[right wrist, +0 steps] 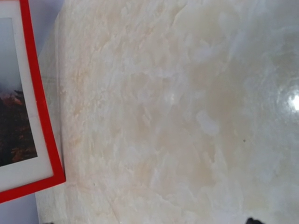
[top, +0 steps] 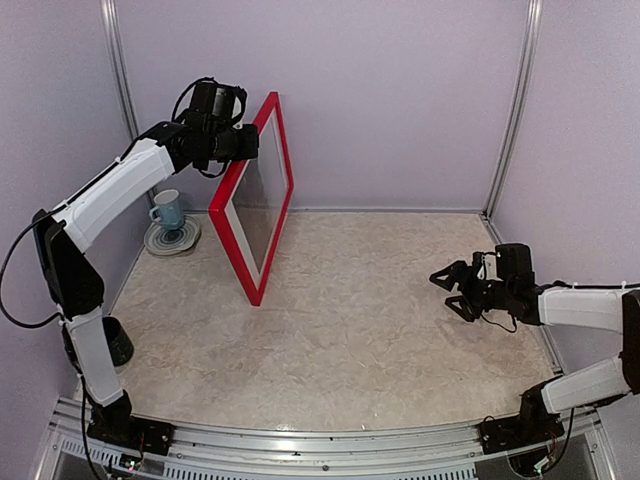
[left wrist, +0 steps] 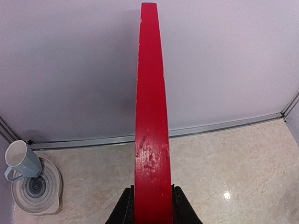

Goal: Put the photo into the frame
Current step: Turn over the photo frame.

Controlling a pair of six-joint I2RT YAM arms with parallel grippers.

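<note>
Frame [top: 231, 248] gripped at top by L claw [top: 242, 146]; mug [top: 168, 210] left of it. R claw [top: 455, 290] spread wide, empty; its cam shows photo [right wrist: 14, 116] inside.

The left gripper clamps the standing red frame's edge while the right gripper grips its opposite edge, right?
No: the right gripper hangs open, well clear of the frame, as the top external view shows. The left gripper does clamp its edge.
</note>
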